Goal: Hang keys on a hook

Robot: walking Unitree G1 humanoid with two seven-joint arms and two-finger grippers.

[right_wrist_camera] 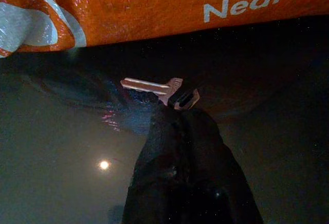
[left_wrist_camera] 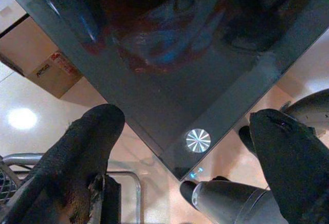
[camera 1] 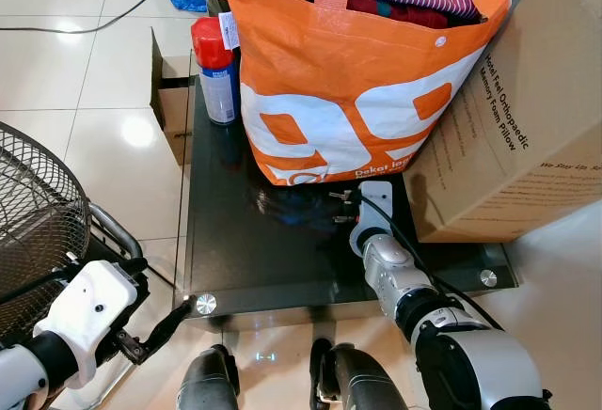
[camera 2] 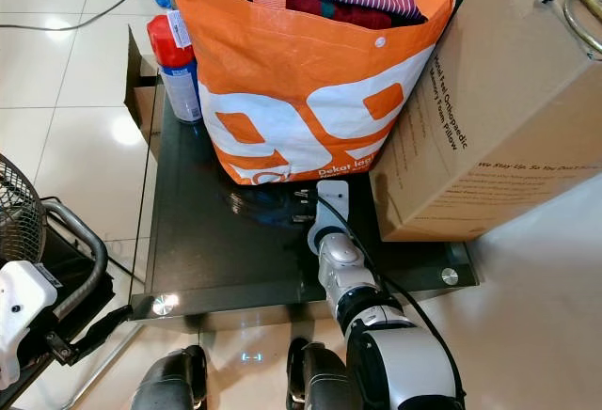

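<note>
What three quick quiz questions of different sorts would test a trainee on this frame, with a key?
1. True or false: the right gripper is shut on the key.
2. Which thing stands nearest the key on the glass table? A) spray can B) orange bag C) fan
3. Fill in: the left gripper hangs open over the table's ____.

Key
1. True: its fingers are closed on the key's head, just above the glass.
2. B: the bag stands just behind the key.
3. Corner, over the round metal stud.
</note>
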